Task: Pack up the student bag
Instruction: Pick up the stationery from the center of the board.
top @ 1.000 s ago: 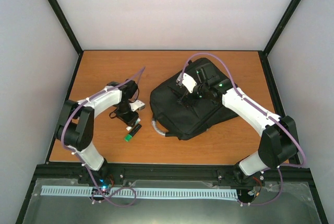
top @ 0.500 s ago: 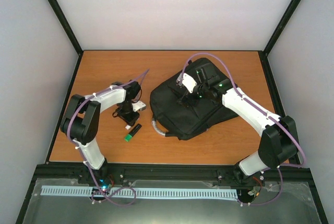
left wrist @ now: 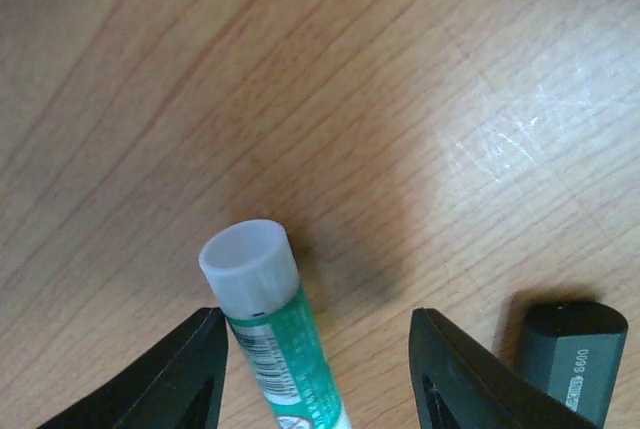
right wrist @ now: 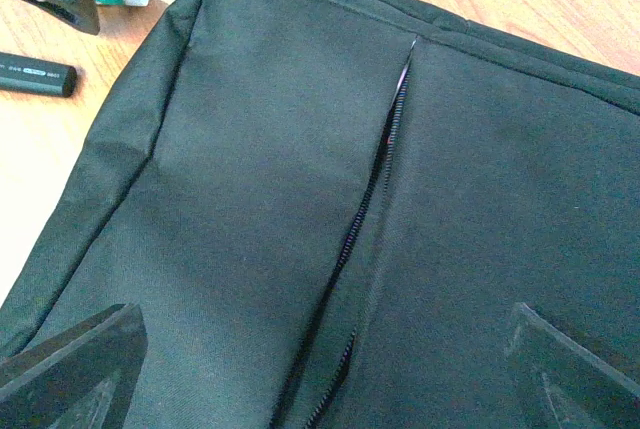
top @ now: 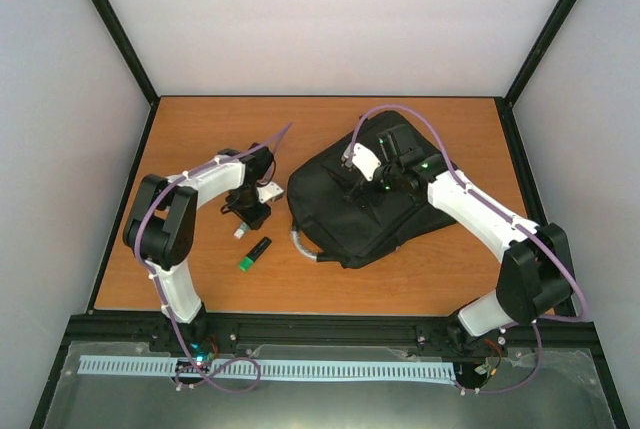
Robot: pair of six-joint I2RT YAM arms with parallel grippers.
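The student bag [top: 375, 214] is a large black backpack lying flat at the table's right centre, with a grey loop handle [top: 300, 246] at its near left. My right gripper [top: 358, 189] hovers open just above the bag [right wrist: 250, 199], straddling its partly open zipper slit [right wrist: 375, 199]. My left gripper [top: 246, 217] is open, low over the table. A green glue stick with a white cap [left wrist: 262, 309] lies between its jaws, close to the left finger [left wrist: 195, 369] and well apart from the right one. The glue stick [top: 241, 232] also shows from above.
A black marker with a green end [top: 254, 254] lies on the wood near the glue stick; it shows in the left wrist view [left wrist: 570, 359] and the right wrist view [right wrist: 35, 74]. Black frame posts and white walls bound the table.
My left gripper has moved a little away from the near edge, coming over the glue stick. My right arm has barely moved.
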